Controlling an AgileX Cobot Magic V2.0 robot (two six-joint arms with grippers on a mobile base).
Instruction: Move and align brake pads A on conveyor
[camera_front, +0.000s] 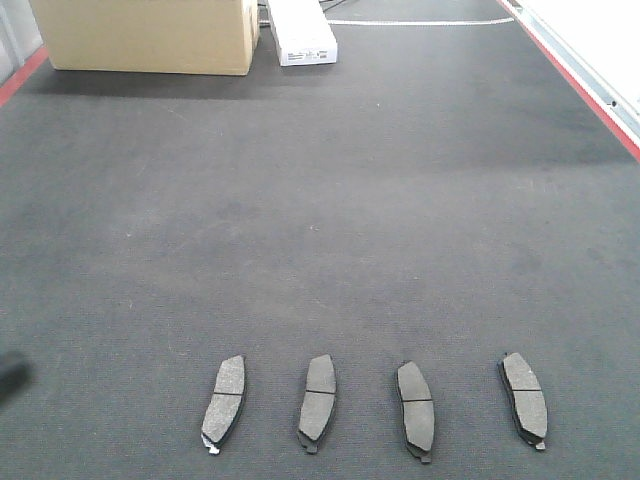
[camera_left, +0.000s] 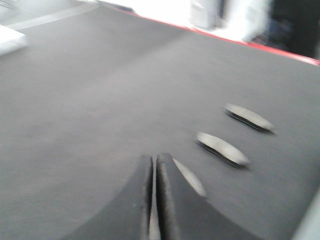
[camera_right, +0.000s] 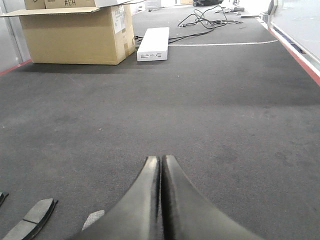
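A: A wide charcoal conveyor (camera_front: 320, 220) with a carpet-like weave fills the front view, edged by a red strip (camera_front: 575, 85); a cardboard box (camera_front: 145, 35) and a flat white box (camera_front: 300, 35) are seen at its far end.

B: And the brake pads A (camera_front: 223, 402)?

A: Four are laid in a row across the near edge, spaced evenly and apart from one another. Each long axis is pointed roughly away from the robot, though the two on the left are leaned slightly one way and the two on the right the other.

B: How are the grippers found?

A: The left gripper (camera_left: 155, 165) is closed, fingers pressed together, with nothing held. In its blurred view one pad is partly hidden just behind the fingertips and two more are trailed off to its right. The right gripper (camera_right: 160, 162) is likewise closed and empty; pads are glimpsed only at the lower left corner of its view, behind and to the left of the fingertips.

B: So which arm is nearer?

A: The left is judged nearer to a pad. Little more than fine squaring of the tilted axes appears to be required.
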